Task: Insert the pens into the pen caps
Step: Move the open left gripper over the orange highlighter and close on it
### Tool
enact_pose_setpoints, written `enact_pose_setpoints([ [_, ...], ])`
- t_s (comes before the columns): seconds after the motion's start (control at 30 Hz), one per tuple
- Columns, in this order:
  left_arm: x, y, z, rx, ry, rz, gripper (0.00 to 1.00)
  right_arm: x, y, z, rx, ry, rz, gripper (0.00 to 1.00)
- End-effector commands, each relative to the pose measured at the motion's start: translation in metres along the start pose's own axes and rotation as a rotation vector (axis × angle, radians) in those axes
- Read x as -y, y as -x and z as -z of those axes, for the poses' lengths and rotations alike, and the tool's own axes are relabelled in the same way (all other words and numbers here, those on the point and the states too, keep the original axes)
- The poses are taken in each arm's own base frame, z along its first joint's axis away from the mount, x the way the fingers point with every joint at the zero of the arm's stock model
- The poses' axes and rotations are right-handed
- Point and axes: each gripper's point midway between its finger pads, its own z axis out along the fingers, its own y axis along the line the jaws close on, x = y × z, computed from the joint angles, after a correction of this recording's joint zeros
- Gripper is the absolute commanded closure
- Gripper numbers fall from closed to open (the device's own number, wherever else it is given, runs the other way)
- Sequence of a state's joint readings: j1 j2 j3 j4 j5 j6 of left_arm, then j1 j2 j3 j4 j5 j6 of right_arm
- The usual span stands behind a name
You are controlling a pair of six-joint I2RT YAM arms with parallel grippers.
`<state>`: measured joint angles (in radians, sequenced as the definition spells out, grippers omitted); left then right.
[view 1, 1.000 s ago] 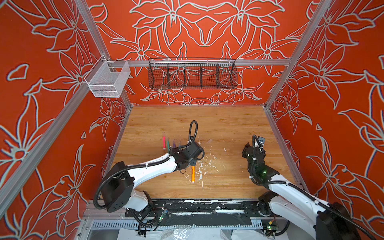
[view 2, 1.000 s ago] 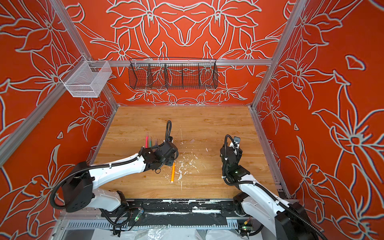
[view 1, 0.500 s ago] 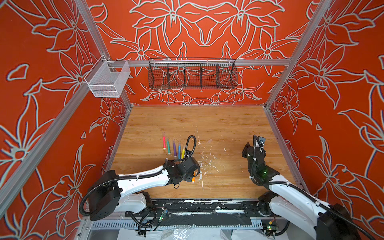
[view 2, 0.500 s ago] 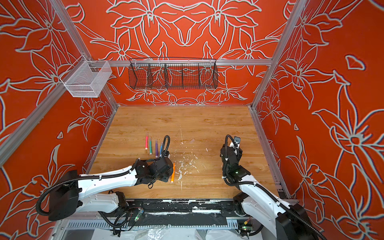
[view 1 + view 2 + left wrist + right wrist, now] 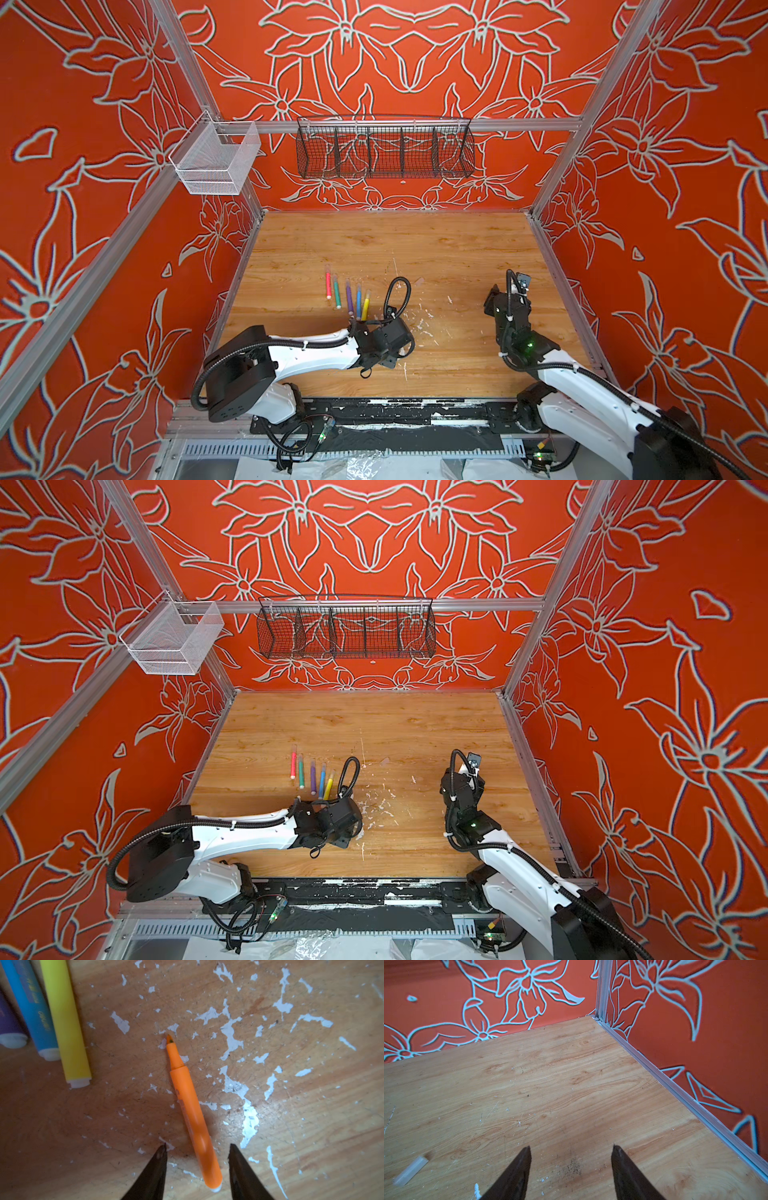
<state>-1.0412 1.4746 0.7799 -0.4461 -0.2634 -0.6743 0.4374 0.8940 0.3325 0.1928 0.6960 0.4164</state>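
Left hand [image 5: 197, 1145] half open and empty, now astride the orange pen [image 5: 191, 1109], formerly beyond it.

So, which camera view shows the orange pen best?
The left wrist view: the whole orange pen shows, tip bare, between open jaws. In both top views the left arm covers it; the right wrist view lacks it.
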Motion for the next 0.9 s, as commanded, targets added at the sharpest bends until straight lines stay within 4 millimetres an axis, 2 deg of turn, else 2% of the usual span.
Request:
enact_pose_setpoints([
  [0.0,-0.009,-0.004,-0.006,-0.022,0.075,0.016,0.55,0.0,0.007,0.001,0.015,0.003,-0.022,0.36],
  [0.47,-0.014,-0.016,-0.031,-0.124,0.206,-0.006,0.66,0.001,0.007,0.003,0.021,0.01,-0.03,0.35],
  [0.57,-0.015,-0.019,-0.031,-0.131,0.207,0.004,0.69,0.002,0.007,0.003,0.022,0.011,-0.032,0.35],
  [0.87,-0.012,-0.018,-0.019,-0.102,0.131,0.033,0.69,0.002,0.006,0.003,0.021,0.013,-0.031,0.35],
])
